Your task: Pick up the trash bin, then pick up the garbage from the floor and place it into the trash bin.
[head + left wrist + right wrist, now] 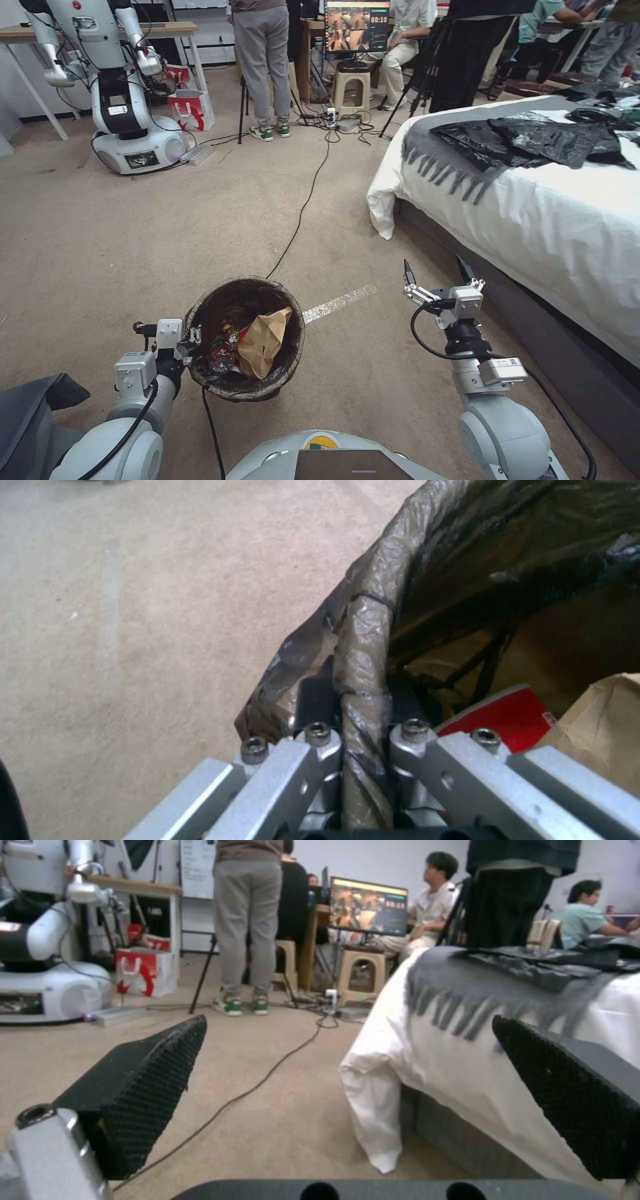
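Both arms reach forward and low over the carpet [133, 233]. Left gripper [190, 340] pinches the bin [245, 337] by its near-left rim, fingers [313, 745] clamped either side of the liner. Garbage [263, 341], a tan bag and red scrap, lies inside. Right gripper [440, 277] stands spread wide, holding nothing, well right of the bin beside the bed [533, 207].

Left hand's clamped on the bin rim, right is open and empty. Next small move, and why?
Probably turn the base to look for more litter. The trash bin, gripped by the left hand, holds a paper bag; the right hand is open and the carpet looks bare.
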